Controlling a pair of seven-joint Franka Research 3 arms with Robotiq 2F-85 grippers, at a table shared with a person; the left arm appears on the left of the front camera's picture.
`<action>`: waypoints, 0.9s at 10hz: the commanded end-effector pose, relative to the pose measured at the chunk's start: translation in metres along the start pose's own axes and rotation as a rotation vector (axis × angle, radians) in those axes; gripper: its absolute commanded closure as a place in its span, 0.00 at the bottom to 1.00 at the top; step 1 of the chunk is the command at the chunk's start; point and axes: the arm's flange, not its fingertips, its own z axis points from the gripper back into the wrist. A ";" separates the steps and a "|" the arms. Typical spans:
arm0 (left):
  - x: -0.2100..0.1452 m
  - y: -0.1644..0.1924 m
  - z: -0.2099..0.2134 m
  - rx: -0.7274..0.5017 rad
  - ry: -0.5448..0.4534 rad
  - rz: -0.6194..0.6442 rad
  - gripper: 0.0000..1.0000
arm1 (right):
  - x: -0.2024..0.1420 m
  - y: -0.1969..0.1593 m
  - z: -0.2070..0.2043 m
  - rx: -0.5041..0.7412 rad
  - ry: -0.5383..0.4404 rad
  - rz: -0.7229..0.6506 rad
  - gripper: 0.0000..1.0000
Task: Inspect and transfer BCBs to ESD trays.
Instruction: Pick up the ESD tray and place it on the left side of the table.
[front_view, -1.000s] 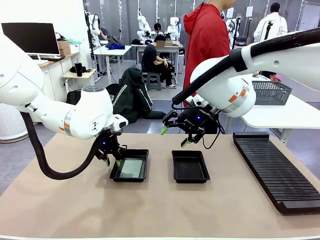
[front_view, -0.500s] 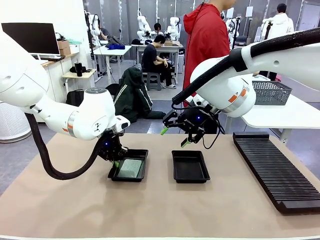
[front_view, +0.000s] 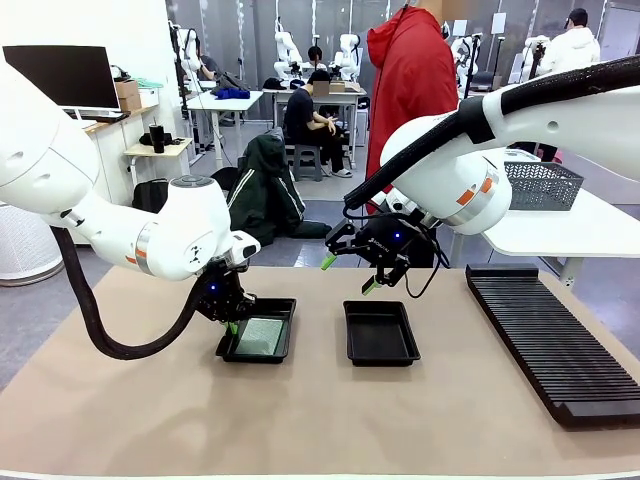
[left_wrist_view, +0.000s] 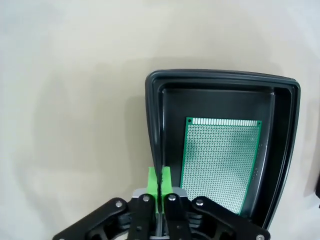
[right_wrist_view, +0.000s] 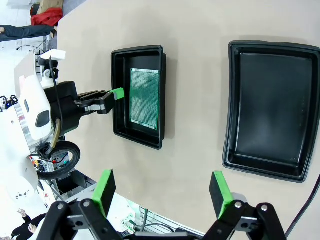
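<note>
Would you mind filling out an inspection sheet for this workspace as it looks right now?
Surface: beige table, no debris seen.
Job's things: left tray holds one circuit board lying flat; right tray holds nothing.
Clutter: black slotted rack along the table's right edge.
Grippers: left gripper shut on the left tray's left rim; right gripper open above the right tray.
Cables: black hose loops under the left arm, apart from the trays.
Surroundings: person in red at the far side; wire-mesh basket on a side table.
</note>
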 end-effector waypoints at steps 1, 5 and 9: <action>0.000 0.000 0.000 0.003 -0.001 -0.005 1.00 | 0.000 0.000 0.000 -0.003 -0.008 -0.013 0.00; 0.000 0.000 0.000 0.003 -0.001 -0.005 1.00 | 0.000 0.000 0.000 -0.003 -0.008 -0.013 0.00; -0.001 0.004 0.008 -0.006 -0.008 0.003 0.97 | 0.000 0.000 0.000 -0.003 -0.008 -0.013 0.00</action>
